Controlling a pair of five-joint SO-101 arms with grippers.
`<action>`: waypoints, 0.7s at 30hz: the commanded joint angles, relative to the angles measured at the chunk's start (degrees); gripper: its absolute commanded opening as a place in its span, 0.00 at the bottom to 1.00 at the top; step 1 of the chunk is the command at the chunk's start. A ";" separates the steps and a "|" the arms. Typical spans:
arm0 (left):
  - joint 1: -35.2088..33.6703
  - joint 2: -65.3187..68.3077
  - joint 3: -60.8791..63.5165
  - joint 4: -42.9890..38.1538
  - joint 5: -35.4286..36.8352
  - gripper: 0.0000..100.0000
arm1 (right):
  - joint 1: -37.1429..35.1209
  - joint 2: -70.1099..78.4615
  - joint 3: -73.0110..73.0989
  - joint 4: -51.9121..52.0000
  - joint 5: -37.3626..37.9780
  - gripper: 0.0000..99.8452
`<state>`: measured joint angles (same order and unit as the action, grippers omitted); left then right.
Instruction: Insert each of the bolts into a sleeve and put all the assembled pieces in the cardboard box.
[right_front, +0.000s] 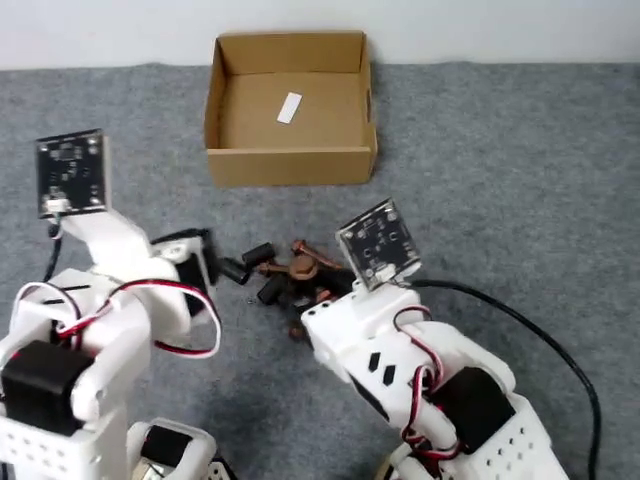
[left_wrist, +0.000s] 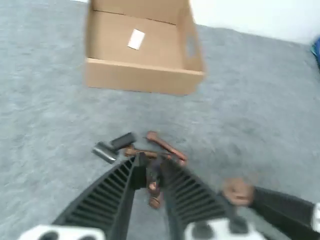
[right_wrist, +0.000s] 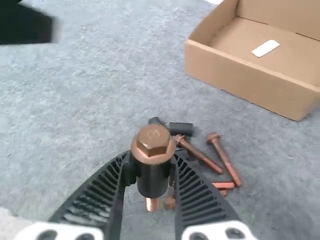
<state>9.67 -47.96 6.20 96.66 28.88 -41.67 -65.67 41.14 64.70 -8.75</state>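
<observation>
Copper bolt seated in a black sleeve stands head up, the sleeve pinched by the right tool. Beside it on the grey bench, spare bolts and sleeves lie heaped. The cardboard box stands at their 12 o'clock and the left tool at their 9 o'clock; that tool is empty and nearly closed.

The grey tabletop carries an open cardboard box by its far edge; loose bolts and sleeves lie mid-table.
</observation>
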 joint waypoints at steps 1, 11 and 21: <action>-6.24 -0.70 1.80 0.00 -2.20 0.00 | 5.85 -0.31 -3.60 -1.80 0.18 0.01; -18.46 -20.31 34.77 -14.95 -9.14 0.00 | 13.49 26.15 -19.69 -11.30 0.18 0.01; -22.15 -42.11 62.55 -26.37 -15.56 0.00 | 17.54 61.76 -49.85 -17.10 2.29 0.01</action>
<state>-12.04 -86.29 67.21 72.48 14.90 -26.55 -11.34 3.34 49.67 -8.57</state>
